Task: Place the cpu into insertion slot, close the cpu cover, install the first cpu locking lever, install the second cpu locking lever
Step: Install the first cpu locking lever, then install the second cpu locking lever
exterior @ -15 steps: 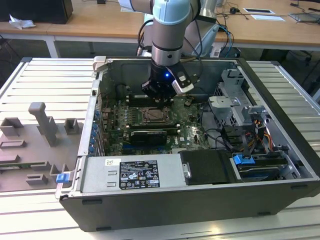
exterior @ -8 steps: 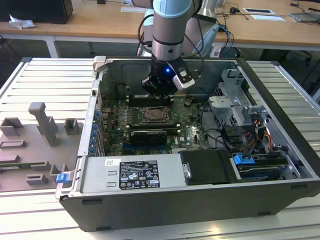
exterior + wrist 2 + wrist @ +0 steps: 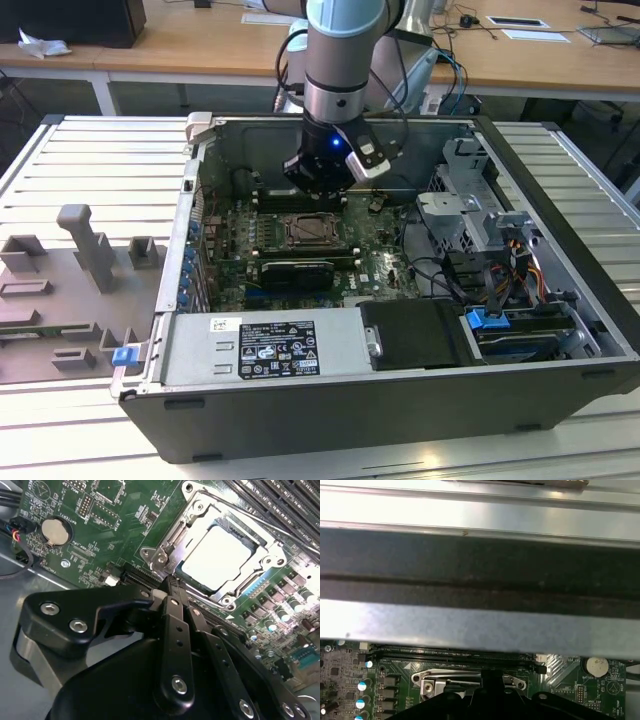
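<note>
I see the cpu [image 3: 216,556] seated under the cover [image 3: 192,522], my gripper [image 3: 170,587] closed empty beside it; thin, stiff metal, best pushed at its edges.

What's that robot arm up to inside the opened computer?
The arm is working on the processor socket of an open computer case. Its gripper hangs just beside the insertion slot on the green motherboard. In the second wrist view the cpu already sits in the slot, and the cpu cover lies closed around it, the chip's pale top showing through its window. The fingers look closed together, holding nothing.
</note>
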Robot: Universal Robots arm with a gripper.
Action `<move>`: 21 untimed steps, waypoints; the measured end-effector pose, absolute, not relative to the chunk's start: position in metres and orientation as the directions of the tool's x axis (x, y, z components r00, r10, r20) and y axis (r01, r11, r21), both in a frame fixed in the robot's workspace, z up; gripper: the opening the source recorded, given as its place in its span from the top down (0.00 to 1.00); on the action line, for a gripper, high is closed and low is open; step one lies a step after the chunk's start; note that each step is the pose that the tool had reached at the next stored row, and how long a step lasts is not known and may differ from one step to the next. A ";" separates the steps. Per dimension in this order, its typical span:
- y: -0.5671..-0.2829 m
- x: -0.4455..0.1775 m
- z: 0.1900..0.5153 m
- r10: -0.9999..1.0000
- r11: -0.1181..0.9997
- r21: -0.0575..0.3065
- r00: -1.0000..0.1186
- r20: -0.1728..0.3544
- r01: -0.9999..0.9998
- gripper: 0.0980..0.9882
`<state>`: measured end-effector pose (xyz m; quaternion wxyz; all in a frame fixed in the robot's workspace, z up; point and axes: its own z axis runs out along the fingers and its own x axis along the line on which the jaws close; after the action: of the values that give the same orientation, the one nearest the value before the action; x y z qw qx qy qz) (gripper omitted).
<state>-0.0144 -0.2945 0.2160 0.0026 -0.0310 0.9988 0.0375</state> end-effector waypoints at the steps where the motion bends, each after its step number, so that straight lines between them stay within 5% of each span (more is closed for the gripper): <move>1: -0.295 -0.014 0.216 -0.062 0.995 0.075 -0.998 -0.007 -0.062 0.99; 21: -0.307 -0.014 0.235 -0.062 0.995 0.074 -0.998 -0.007 -0.062 0.99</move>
<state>-0.0144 -0.3066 0.2349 0.0025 -0.0310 0.9988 0.0374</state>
